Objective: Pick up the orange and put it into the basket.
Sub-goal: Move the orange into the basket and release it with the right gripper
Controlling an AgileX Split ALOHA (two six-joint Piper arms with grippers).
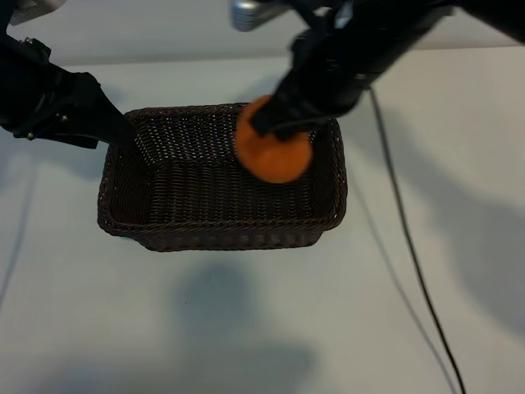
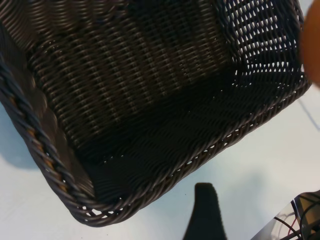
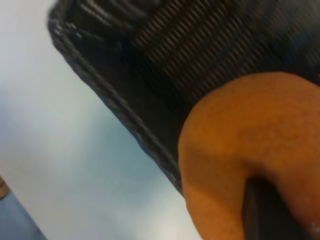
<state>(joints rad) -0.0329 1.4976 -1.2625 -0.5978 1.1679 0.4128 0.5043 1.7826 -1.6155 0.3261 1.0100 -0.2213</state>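
My right gripper (image 1: pixel 277 123) is shut on the orange (image 1: pixel 275 160), a round bright fruit held over the back right part of the basket (image 1: pixel 221 240). In the right wrist view the orange (image 3: pixel 250 135) fills the near side, one dark finger (image 3: pixel 265 210) presses on it, and the woven basket rim (image 3: pixel 100 85) runs beneath. My left gripper (image 1: pixel 115 130) is open beside the basket's back left corner and holds nothing. The left wrist view looks into the basket (image 2: pixel 240 127), which has nothing on its floor. One finger (image 2: pixel 205 215) shows outside its wall, and the orange (image 2: pixel 312 40) peeks in at the edge.
The basket stands on a pale table (image 1: pixel 246 328). A thin black cable (image 1: pixel 410 246) hangs from the right arm to the right of the basket. Both dark arms reach in from the far side.
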